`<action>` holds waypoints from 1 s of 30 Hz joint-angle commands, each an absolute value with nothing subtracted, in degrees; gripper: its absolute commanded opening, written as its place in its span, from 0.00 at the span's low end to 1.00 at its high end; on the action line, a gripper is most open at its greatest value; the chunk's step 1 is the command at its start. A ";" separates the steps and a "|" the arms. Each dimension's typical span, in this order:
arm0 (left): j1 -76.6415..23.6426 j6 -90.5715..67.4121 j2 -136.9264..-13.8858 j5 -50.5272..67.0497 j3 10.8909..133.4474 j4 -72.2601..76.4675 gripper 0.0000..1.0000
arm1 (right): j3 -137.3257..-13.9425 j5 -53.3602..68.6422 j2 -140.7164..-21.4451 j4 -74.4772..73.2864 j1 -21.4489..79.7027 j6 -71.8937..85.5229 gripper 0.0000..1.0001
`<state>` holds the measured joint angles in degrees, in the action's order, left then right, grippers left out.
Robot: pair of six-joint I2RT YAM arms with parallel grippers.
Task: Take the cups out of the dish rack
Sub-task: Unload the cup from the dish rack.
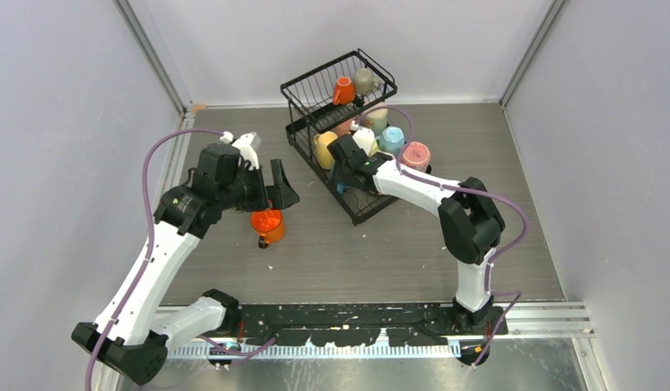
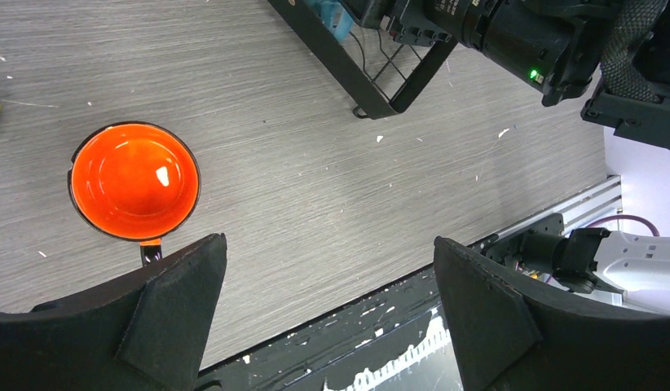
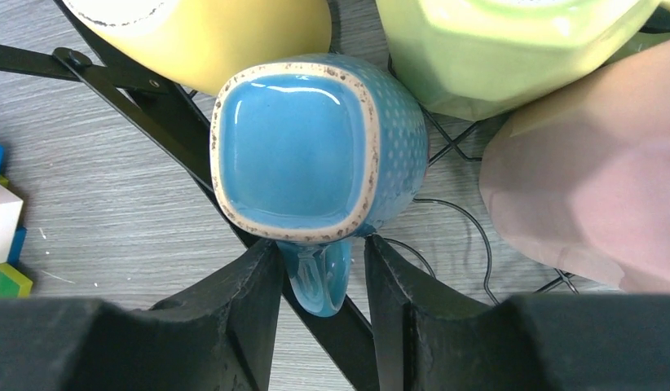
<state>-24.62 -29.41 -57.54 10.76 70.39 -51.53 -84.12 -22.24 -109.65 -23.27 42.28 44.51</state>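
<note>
The black wire dish rack [image 1: 315, 90] stands at the back centre. Its upper basket holds an orange cup [image 1: 343, 90] and a beige cup [image 1: 364, 80]. The lower tray holds yellow [image 1: 324, 149], light blue [image 1: 391, 138] and pink [image 1: 415, 154] cups. My right gripper [image 1: 341, 159] is down in the lower tray. In the right wrist view it [image 3: 319, 244] is part open around the handle of a light blue cup [image 3: 299, 147]. My left gripper [image 2: 328, 244] is open and empty, just above an orange cup [image 2: 134, 181] standing upright on the table [image 1: 267, 224].
Yellow [image 3: 226, 41], light green [image 3: 503, 49] and pink [image 3: 584, 179] cups crowd the blue one. A rack bar [image 3: 128, 90] runs beneath it. Small coloured blocks [image 3: 2, 236] lie beside the rack. The rack's near corner [image 2: 381, 90] shows in the left wrist view.
</note>
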 commanded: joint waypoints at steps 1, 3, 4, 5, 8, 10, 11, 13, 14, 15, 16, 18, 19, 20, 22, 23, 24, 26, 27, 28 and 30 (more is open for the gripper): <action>-24.26 -28.36 -56.08 11.60 72.21 -51.61 1.00 | -82.94 -26.47 -107.50 -22.86 42.55 44.79 0.45; -24.26 -28.47 -56.07 11.68 71.95 -51.39 1.00 | -81.89 -26.90 -106.73 -22.80 42.60 44.44 0.45; -24.26 -28.62 -56.16 11.72 71.78 -51.23 1.00 | -81.38 -27.05 -106.46 -22.77 42.58 44.20 0.44; -24.26 -28.77 -56.16 11.81 71.58 -51.05 1.00 | -80.91 -27.13 -106.18 -22.82 42.54 43.85 0.44; -24.26 -29.10 -56.46 12.49 71.06 -50.27 1.00 | -79.37 -26.58 -105.37 -22.05 42.63 42.86 0.44; -24.26 -29.37 -56.72 12.80 70.68 -49.66 1.00 | -78.31 -25.62 -104.85 -20.72 42.60 41.44 0.44; -24.26 -29.51 -56.81 12.95 70.47 -49.46 1.00 | -77.71 -25.01 -104.67 -19.21 42.62 40.84 0.44; -24.26 -29.63 -57.11 13.24 70.24 -49.11 1.00 | -77.11 -23.96 -104.66 -17.38 42.64 39.30 0.44; -24.30 -29.75 -57.19 13.39 70.04 -48.97 1.00 | -77.19 -23.30 -105.05 -16.80 42.62 38.47 0.44; -24.26 -29.84 -57.24 13.44 69.91 -48.88 1.00 | -77.54 -22.79 -105.48 -16.58 42.56 37.62 0.44; -24.26 -29.92 -57.23 13.51 69.81 -48.79 1.00 | -77.96 -22.51 -105.99 -16.49 42.62 36.90 0.44; -24.26 -29.99 -57.13 13.53 69.58 -48.77 1.00 | -78.91 -22.18 -106.98 -16.69 42.56 35.98 0.44; -24.26 -30.02 -57.13 13.53 69.53 -48.78 1.00 | -79.32 -22.23 -107.44 -16.92 42.57 35.67 0.44; -24.26 -30.05 -57.08 13.54 69.51 -48.78 1.00 | -79.76 -22.28 -107.80 -17.07 42.54 35.48 0.44; -24.26 -30.14 -57.04 13.53 69.36 -48.88 1.00 | -80.27 -22.47 -108.37 -17.45 42.54 35.34 0.44; -24.26 -30.13 -56.95 13.51 69.33 -48.95 1.00 | -80.54 -22.60 -108.59 -17.75 42.57 35.29 0.44; -24.26 -30.08 -56.85 13.53 69.29 -48.95 1.00 | -80.64 -22.78 -108.73 -18.02 42.57 35.06 0.43; -24.26 -30.21 -56.78 13.53 69.18 -48.95 1.00 | -80.56 -22.87 -108.94 -18.21 42.56 34.90 0.43; -24.26 -30.22 -56.78 13.53 69.17 -49.00 1.00 | -80.55 -22.85 -109.08 -18.24 42.62 34.89 0.42; -24.26 -30.30 -56.78 13.54 69.13 -49.04 1.00 | -80.53 -22.90 -109.27 -18.23 42.57 34.89 0.41; -24.26 -30.37 -56.87 13.61 69.08 -49.04 1.00 | -80.55 -22.85 -109.45 -18.41 42.62 34.81 0.38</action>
